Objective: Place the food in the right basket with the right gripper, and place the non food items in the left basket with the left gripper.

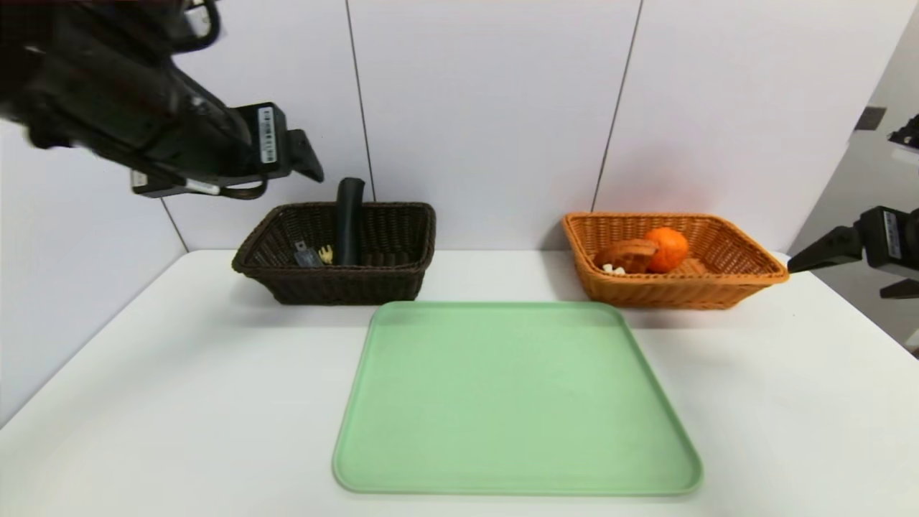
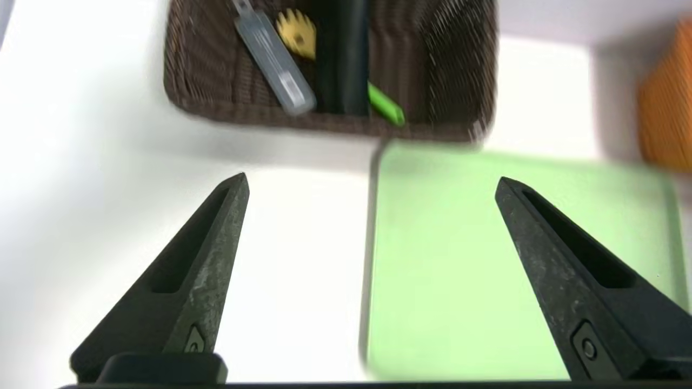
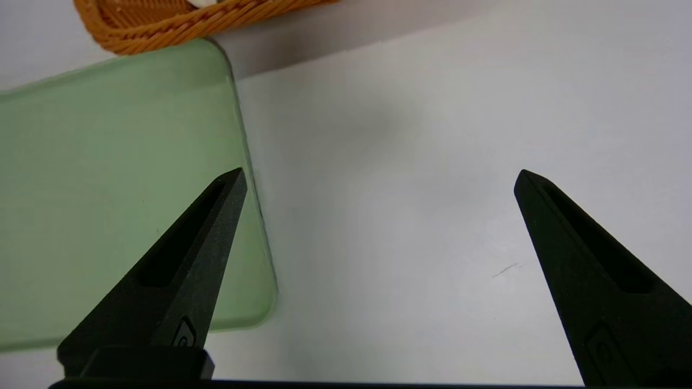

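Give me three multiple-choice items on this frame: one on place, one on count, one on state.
1. Where is the orange fruit?
A. on the green tray
B. in the tan basket
C. in the dark basket

2. How many things lie in the dark basket?
A. one
B. four
C. five

3. How do the fingers of the left gripper stand?
A. wide apart, holding nothing
B. shut on the pouch
C. shut on the fork

Key:
1 B: the fruit sits beside the tart slice inside the tan basket; the tray is bare.
2 B: black pouch, grey case, yellow fork and green stick show in the left wrist view.
3 A: both fingers spread with only table and tray between them.
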`<state>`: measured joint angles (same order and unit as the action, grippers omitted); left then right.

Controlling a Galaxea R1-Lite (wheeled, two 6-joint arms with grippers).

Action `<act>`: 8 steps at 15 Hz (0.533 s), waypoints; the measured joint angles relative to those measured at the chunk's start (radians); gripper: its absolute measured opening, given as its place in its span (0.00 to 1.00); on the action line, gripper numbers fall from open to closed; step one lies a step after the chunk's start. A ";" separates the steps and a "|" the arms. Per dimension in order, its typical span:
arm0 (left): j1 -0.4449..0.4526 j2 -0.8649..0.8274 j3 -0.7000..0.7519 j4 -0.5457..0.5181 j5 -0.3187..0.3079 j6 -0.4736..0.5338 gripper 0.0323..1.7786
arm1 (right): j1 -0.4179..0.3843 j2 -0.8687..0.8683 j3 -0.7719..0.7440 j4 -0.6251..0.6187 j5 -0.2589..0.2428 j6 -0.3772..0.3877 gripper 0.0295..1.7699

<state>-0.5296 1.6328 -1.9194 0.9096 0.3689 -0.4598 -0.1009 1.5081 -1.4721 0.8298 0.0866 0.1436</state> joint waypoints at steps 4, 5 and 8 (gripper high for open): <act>-0.043 -0.263 0.115 0.063 -0.089 0.226 0.93 | 0.051 -0.150 0.054 -0.003 -0.037 -0.110 0.97; -0.045 -0.323 0.148 0.065 -0.093 0.289 0.93 | 0.061 -0.191 0.070 -0.004 -0.041 -0.140 0.97; 0.055 -0.480 0.255 0.066 -0.065 0.472 0.94 | 0.089 -0.321 0.126 -0.007 -0.054 -0.173 0.97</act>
<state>-0.4743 1.1526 -1.6645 0.9755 0.3038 0.0123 -0.0115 1.1868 -1.3460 0.8230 0.0321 -0.0294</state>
